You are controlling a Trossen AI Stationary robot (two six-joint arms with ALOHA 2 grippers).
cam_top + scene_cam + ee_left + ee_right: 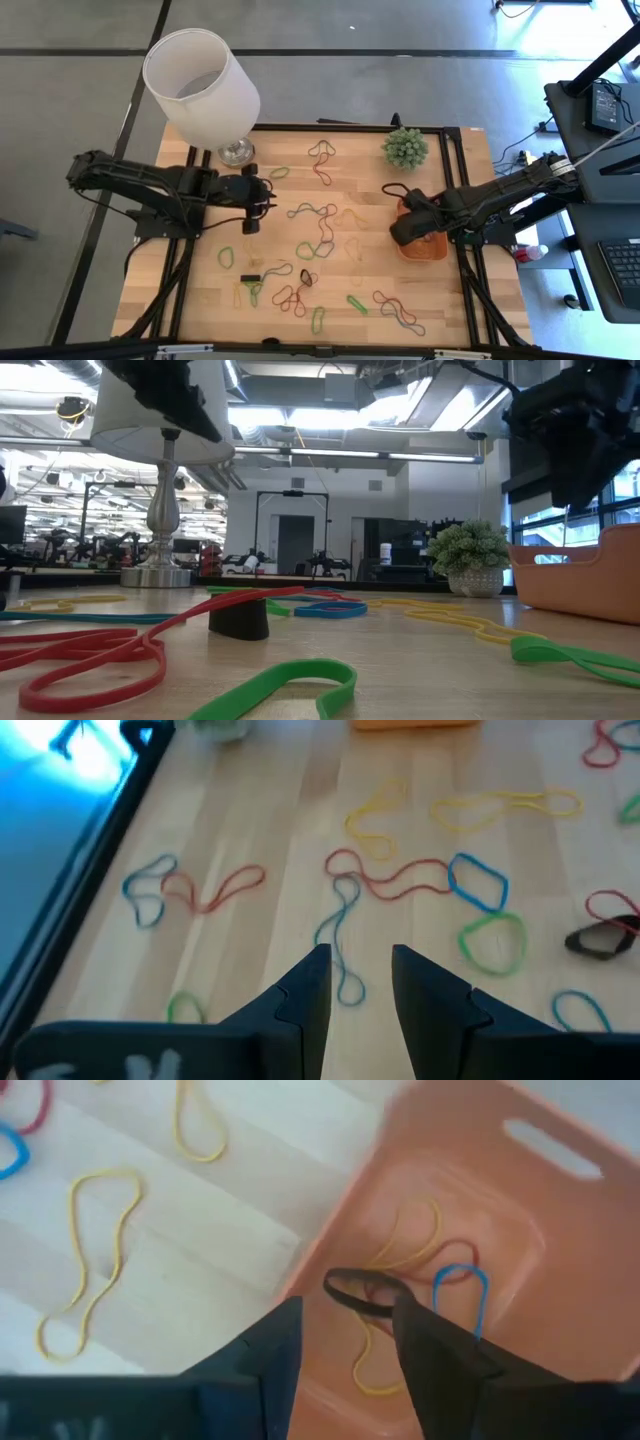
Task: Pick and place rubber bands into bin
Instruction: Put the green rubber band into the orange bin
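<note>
Dark rubber band [362, 1292] hangs between the parted fingers of the right gripper [345, 1335], above the orange bin [560, 1270]; yellow, blue, red bands lie in it below. Left gripper [360, 982], fingers apart and empty, hovers over bands strewn on the counter [270, 830].

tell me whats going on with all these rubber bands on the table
A two-armed robot is clearing rubber bands off a wooden table into an orange bin. The right gripper hangs open over the bin with a dark band dangling at its fingertips; a few bands already lie inside. The left gripper hovers open over a blue band near the lamp. Many bands are still scattered.
</note>
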